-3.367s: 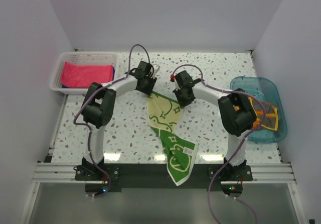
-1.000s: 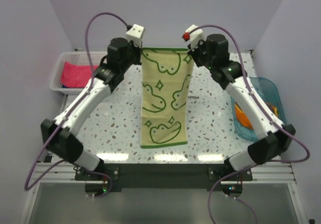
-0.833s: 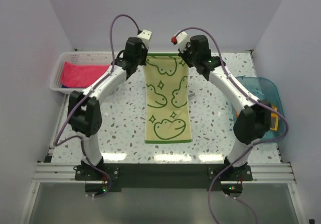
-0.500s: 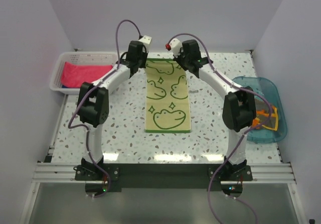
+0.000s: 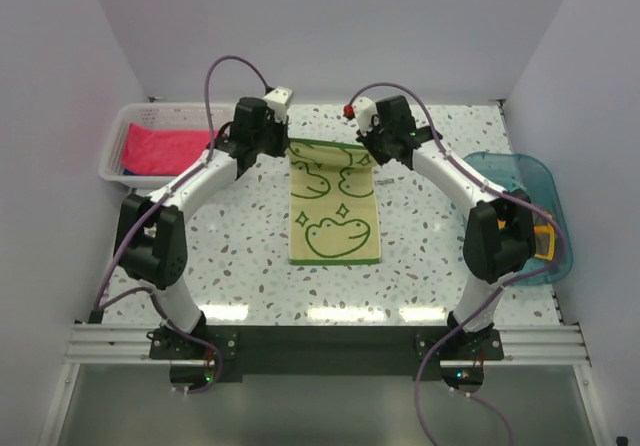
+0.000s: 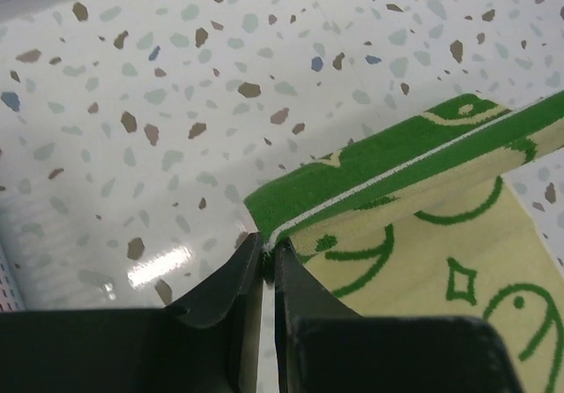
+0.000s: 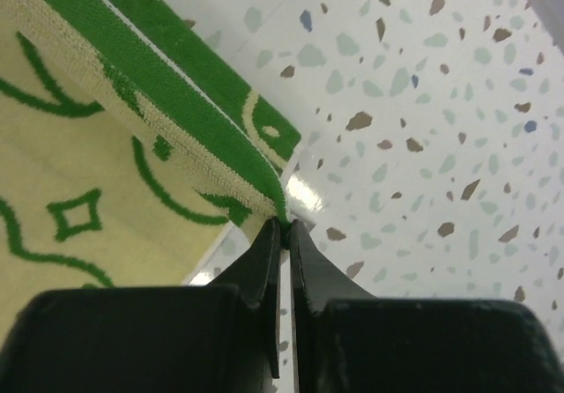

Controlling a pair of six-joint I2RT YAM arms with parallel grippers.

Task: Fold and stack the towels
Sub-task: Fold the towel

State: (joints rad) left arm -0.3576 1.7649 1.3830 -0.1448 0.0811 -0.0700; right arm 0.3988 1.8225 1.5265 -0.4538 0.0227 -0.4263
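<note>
We see the pale yellow cloth towel w/ green pattern [image 5: 335, 211] in the centre of the speckled white table [image 5: 200, 236], between the two arms. Its near part lies flat on the surface and its far edge is raised well off it. The left gripper [image 5: 286, 144] has the far-left corner and the right gripper [image 5: 374, 151] the far-right corner, so the edge hangs stretched between them. We judge this is the reason for such a hold, i.e. both corners taken together keep the edge straight, so it can be carried toward the near edge for the first fold. In the left wrist view the black fingers [image 6: 231, 287] are nearly together, only a thin gap, w/ the corner of the cloth pinched at the tips. The right wrist view is the same: the fingers [image 7: 257, 265] are pressed almost together on the other corner. The plain pink towel [image 5: 160, 148] lies in the white slotted plastic basket [image 5: 110, 158] at far left. The clear blue plastic tub [image 5: 520, 166] at right holds sth. w/ orange, mostly hidden by the arm.
</note>
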